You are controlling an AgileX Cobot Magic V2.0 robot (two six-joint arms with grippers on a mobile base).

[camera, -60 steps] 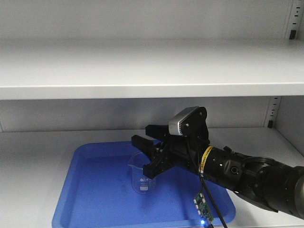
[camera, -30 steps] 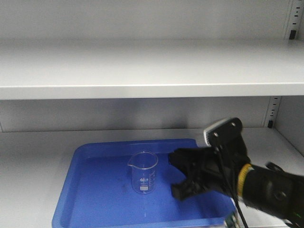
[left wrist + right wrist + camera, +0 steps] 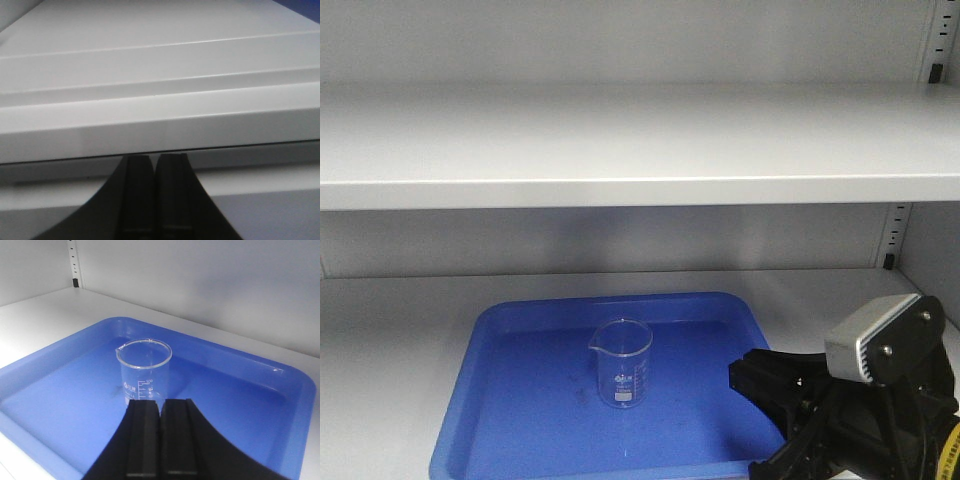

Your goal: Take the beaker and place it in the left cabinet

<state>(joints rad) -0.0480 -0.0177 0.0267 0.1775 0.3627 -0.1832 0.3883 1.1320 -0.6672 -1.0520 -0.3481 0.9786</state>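
one beaker stands upright and free in the blue tray on the cabinet shelf. right gripper, clenched empty, sits near it; left gripper is clenched too. best to back straight out, clear of the glass.

My right gripper is matte black, with 2 chunky fingers whose edges look angular and blocky from the front. Just behind them sits my wrist camera housing, a silver-grey box with rounded corners fixed to a black bracket, where I can make out 2 small round screw heads (possibly more, the rest is cut off). A narrow yellow band shows at the frame's edge on my forearm. From my right wrist view, the fingers are flat black bars flaring outward into broad curved shoulders. My left gripper shows the same pair of black bars with ridged pads.
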